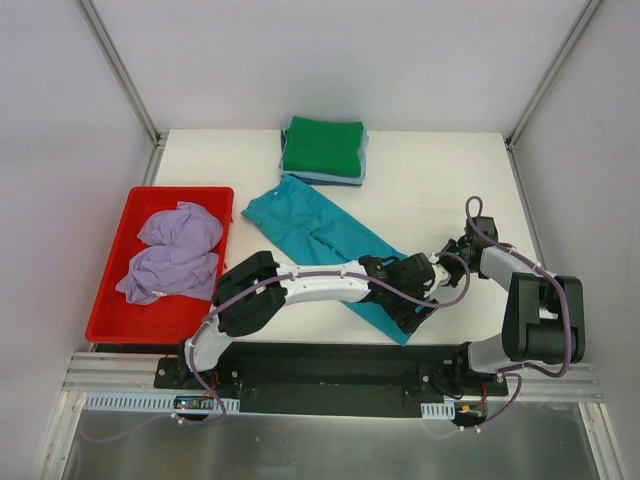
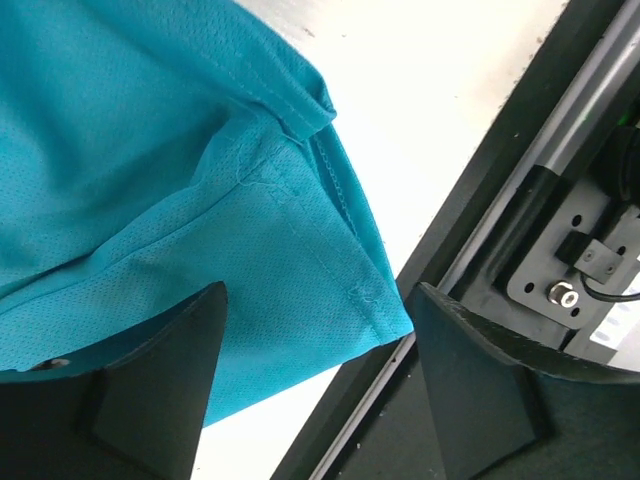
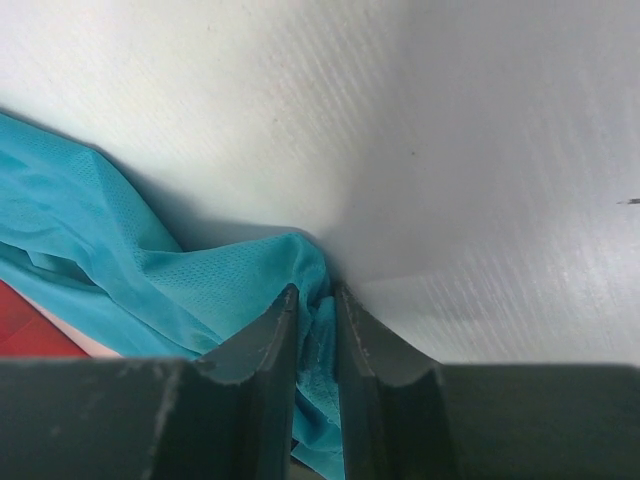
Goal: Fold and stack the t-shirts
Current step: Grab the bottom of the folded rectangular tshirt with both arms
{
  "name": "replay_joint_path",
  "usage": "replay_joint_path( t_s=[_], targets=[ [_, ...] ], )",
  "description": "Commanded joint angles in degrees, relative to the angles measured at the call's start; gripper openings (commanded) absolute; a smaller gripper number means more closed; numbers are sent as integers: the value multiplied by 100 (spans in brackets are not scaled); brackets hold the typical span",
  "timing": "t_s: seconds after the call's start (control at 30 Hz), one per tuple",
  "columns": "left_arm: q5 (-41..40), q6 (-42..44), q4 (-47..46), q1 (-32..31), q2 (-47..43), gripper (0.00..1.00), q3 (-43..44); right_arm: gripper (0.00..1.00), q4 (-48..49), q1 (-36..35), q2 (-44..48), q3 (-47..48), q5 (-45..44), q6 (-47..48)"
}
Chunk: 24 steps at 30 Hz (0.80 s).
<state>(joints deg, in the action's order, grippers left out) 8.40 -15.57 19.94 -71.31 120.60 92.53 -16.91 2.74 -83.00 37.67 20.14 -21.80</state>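
A teal t-shirt [image 1: 310, 225] lies in a long diagonal strip on the white table, partly folded. My left gripper [image 1: 414, 312] is open over its near hem corner, close to the table's front edge; the left wrist view shows that corner [image 2: 330, 290] between the spread fingers [image 2: 160, 380]. My right gripper [image 1: 433, 271] is slightly open around a bunched fold of the teal shirt [image 3: 200, 280] at its right edge, low on the table. A folded stack with a green shirt [image 1: 323, 146] on top and light blue beneath sits at the back centre. A crumpled lavender shirt [image 1: 175, 250] lies in the red tray.
The red tray [image 1: 105, 290] stands at the left of the table. A black rail and mounting hardware [image 2: 560, 250] run along the front edge right beside my left gripper. White walls enclose the table at the back and sides.
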Motion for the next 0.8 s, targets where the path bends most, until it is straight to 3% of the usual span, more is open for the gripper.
replay_joint_path(
  t_s=[0.0, 0.2, 0.53, 0.67, 0.77],
  targets=[
    [-399, -86, 53, -164, 113, 69, -59, 23, 30, 139, 38, 21, -133, 203],
    [-1261, -139, 97, -612, 16, 69, -245, 23, -76, 165, 153, 30, -230, 273],
    [-1693, -113, 291, -788, 130, 66, -69, 23, -58, 174, 223, -49, -204, 326],
    [-1570, -34, 326, -788, 368, 55, 54, 23, -50, 174, 293, -49, -168, 326],
    [-1570, -25, 335, -797, 500, 41, 98, 23, -85, 200, 311, -40, -177, 334]
  ],
)
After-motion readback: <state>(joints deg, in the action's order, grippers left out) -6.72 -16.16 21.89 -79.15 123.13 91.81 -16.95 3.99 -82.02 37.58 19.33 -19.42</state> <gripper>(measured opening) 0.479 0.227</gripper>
